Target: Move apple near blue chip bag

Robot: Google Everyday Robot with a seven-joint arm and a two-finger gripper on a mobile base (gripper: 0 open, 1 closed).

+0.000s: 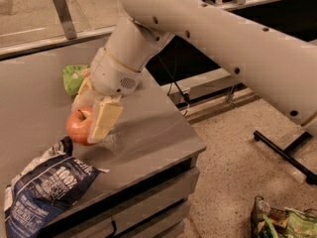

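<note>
The red-orange apple (79, 126) with a short dark stem is held between the cream fingers (105, 119) of my gripper (93, 117), just above the grey table (148, 128). The gripper is shut on the apple. The blue chip bag (43, 190), dark blue with white lettering, lies at the table's front left corner, its upper tip just below and left of the apple. My white arm reaches in from the upper right.
A green snack bag (73, 78) lies on the table behind the gripper. The table's right edge and front drawers drop to a speckled floor. A black stand leg (282, 152) and a bag of items (282, 224) are on the floor at right.
</note>
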